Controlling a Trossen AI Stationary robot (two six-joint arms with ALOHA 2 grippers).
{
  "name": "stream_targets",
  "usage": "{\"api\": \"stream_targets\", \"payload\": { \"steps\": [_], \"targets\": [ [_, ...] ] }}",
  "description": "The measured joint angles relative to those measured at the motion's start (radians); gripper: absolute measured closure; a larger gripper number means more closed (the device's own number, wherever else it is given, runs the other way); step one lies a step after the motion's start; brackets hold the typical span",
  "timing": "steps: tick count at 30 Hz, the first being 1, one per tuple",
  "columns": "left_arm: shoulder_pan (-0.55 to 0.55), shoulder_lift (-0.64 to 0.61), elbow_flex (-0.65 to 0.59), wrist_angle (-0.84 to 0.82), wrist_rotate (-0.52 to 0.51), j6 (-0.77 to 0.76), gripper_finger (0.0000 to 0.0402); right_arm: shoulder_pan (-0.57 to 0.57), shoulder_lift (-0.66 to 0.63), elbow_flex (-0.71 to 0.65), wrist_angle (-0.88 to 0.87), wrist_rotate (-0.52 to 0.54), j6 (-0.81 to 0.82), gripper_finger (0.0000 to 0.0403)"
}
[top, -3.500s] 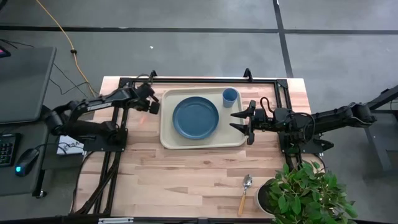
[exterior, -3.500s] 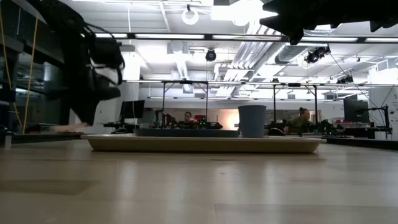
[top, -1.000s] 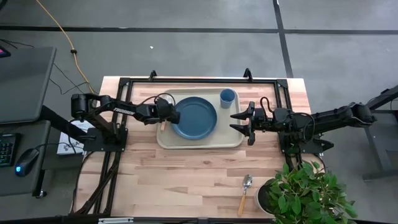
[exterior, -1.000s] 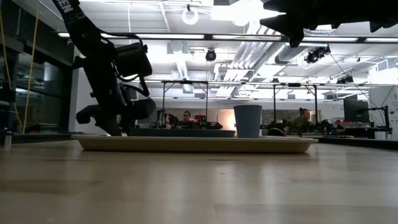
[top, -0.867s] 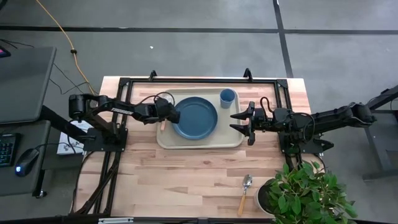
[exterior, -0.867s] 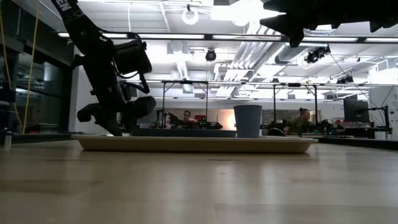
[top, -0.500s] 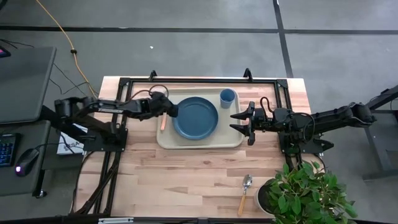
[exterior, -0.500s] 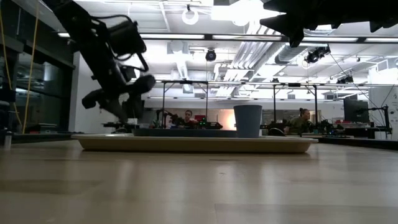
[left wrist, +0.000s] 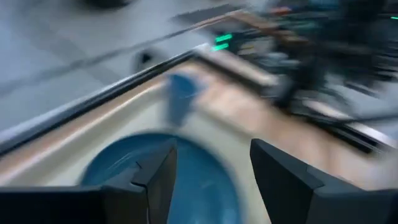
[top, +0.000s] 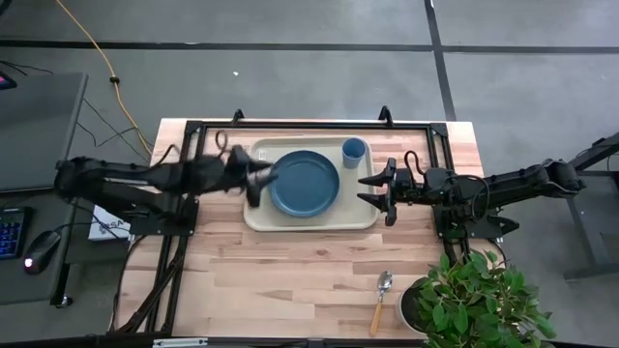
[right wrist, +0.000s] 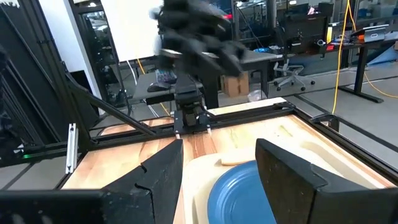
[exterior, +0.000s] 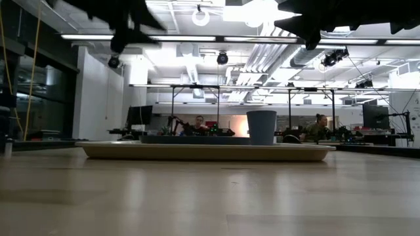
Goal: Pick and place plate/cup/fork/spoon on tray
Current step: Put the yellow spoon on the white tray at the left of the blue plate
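- Hovering above the left edge of the tray [top: 253,215], the left gripper [top: 259,180] is blurred in the high view; its wrist view is showing the two fingers [left wrist: 155,177] spread apart with nothing between them.
- Waiting just off the tray's right edge, the right gripper [top: 375,189] is hanging over the table [top: 290,271] with its fingers [right wrist: 283,168] wide apart and empty.
- Sitting on the wooden table toward its far side, the cream tray is carrying two of the dishes.
- Lying flat in the middle of the tray, the dark blue plate [top: 305,182] is showing in both wrist views [left wrist: 124,158] [right wrist: 239,186].
- Standing upright in the tray's far right corner, the light blue cup [top: 355,150] is sitting apart from the plate; in the low view the cup [exterior: 261,127] is rising above the tray's rim [exterior: 203,152].
- Resting on the bare table near its front edge, well apart from the tray, the spoon [top: 381,300] is lying with its silver bowl pointing toward the tray and its orange handle toward the front, just beside a potted plant [top: 474,300].
- Regarding the fork, I cannot tell where it is lying, as the blurred left gripper is covering the tray's left edge.
- Sitting far behind the table in the low view, two people [exterior: 198,122] are showing at desks in the room.
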Motion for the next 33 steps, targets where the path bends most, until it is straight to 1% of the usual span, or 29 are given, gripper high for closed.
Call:
{"api": "stream_targets", "payload": {
  "steps": [2, 4, 7, 9, 12, 16, 21, 23, 25, 28, 33],
  "targets": [
    [-0.106, -0.030, -0.011, 0.051, 0.000, 0.091, 0.0218, 0.000, 0.000, 0.000, -0.012, 0.000, 0.000, 0.0210],
    [-0.214, -0.046, -0.045, 0.139, -0.021, 0.168, 0.0220, 0.000, 0.000, 0.000, -0.016, 0.002, 0.000, 0.0210],
    [-0.347, -0.054, -0.119, 0.305, -0.113, 0.284, 0.0220, 0.000, 0.000, 0.000, -0.016, 0.007, -0.006, 0.0210],
    [-0.404, -0.055, -0.170, 0.443, -0.160, 0.347, 0.0220, 0.000, 0.000, 0.000, -0.014, 0.007, -0.007, 0.0210],
    [-0.447, -0.055, -0.220, 0.574, -0.167, 0.403, 0.0220, 0.000, 0.000, 0.000, -0.012, 0.007, 0.001, 0.0210],
    [-0.468, -0.068, -0.224, 0.578, -0.167, 0.417, 0.0220, 0.000, 0.000, 0.000, -0.012, 0.007, 0.002, 0.0210],
    [-0.470, -0.067, -0.224, 0.576, -0.167, 0.425, 0.0220, 0.000, 0.000, 0.000, -0.007, 0.007, 0.004, 0.0210],
    [-0.470, -0.067, -0.224, 0.570, -0.166, 0.423, 0.0220, 0.000, 0.000, 0.004, -0.009, 0.005, 0.068, 0.0210],
    [-0.470, -0.063, -0.224, 0.566, -0.161, 0.408, 0.0220, -0.001, 0.000, 0.048, -0.121, -0.037, 0.159, 0.0210],
    [-0.470, -0.063, -0.224, 0.573, -0.155, 0.406, 0.0220, 0.020, 0.028, 0.164, -0.407, -0.107, 0.253, 0.0210],
    [-0.470, -0.063, -0.224, 0.576, -0.152, 0.392, 0.0220, 0.096, 0.181, 0.362, -0.896, -0.077, 0.398, 0.0210]
  ]
}}
